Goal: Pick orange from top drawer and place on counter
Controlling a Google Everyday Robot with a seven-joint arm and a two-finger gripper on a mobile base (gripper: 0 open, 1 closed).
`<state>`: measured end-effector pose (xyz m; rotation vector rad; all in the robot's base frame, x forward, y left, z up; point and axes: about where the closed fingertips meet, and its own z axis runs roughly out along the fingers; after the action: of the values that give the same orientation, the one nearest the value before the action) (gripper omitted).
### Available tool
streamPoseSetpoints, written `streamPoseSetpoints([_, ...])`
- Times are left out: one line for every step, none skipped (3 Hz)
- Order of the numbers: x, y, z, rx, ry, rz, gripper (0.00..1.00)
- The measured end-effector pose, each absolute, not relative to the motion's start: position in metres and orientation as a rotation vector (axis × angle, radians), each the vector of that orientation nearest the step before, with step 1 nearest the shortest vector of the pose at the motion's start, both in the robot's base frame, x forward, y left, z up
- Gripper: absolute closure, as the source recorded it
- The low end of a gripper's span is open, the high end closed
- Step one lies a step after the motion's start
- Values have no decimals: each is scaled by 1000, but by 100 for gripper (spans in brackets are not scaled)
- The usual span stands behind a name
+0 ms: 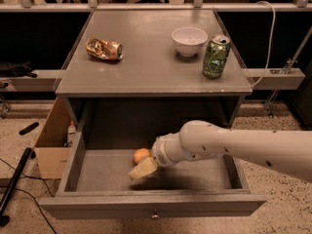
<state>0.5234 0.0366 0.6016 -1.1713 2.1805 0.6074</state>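
Note:
The top drawer (97, 174) is pulled open below the counter (151, 57). The orange (141, 155) lies on the drawer floor, left of the middle. My white arm reaches in from the right, and my gripper (141, 168) is down inside the drawer, right beside the orange and just in front of it. One pale finger (140, 169) shows, pointing left and down, below the fruit. I cannot tell whether it touches the orange.
On the counter are a dented gold-brown can (104, 48) at the left, a white bowl (189, 40) and a green can (216, 56) at the right. A cardboard box (51, 145) stands on the floor left of the cabinet.

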Motion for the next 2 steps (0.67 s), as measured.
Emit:
streamPoseSetpoints([523, 38, 601, -1173, 2181, 608, 14])
streamPoseSetpoints([523, 38, 601, -1173, 2181, 608, 38])
